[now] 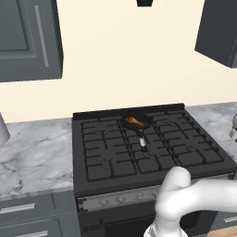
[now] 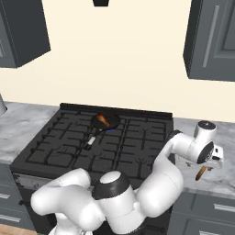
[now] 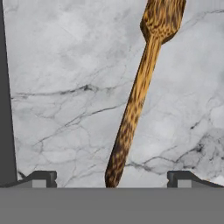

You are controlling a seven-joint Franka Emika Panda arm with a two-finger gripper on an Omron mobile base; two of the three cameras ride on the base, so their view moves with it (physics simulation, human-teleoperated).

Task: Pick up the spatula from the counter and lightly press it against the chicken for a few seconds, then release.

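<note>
1. Fingertips [image 3: 41,178] sit nearest us in the hand view, one at each bottom corner and wide apart; the gripper [image 3: 113,179] is spread and clamps nothing. Between the tips we see the handle end of the wooden spatula [image 3: 135,100], and neither tip touches it. It lies flat on the marble counter [image 3: 65,65], its handle running up and slightly right to the blade at the top edge. Nothing lies across it. We cannot tell what the dark strip [image 3: 5,87] along the left edge is.
2. From the right base view, our arm [image 2: 160,183] bulks across the bottom and bends right. The gripper hangs over the counter just right of the stove [image 2: 55,147]. Under it we see a short brown piece of the spatula, and the gripper covers the rest. A black pan [image 2: 114,122] stands at the stove's rear middle, its handle pointing toward us and the chicken [image 2: 103,120] inside it. Pan and spatula are well apart, with grates between them. Grey cabinets [image 2: 211,41] hang above on both sides.
3. From the left base view, the arm's elbow covers the lower right, hiding part of the stove's front beside the knobs [image 1: 111,201]. The pan sits toward the back, the chicken orange inside it. A grey object [image 1: 2,129] at the left edge and a pale shape [image 1: 233,127] at the right edge are both cut off, and we cannot tell what either is.
</note>
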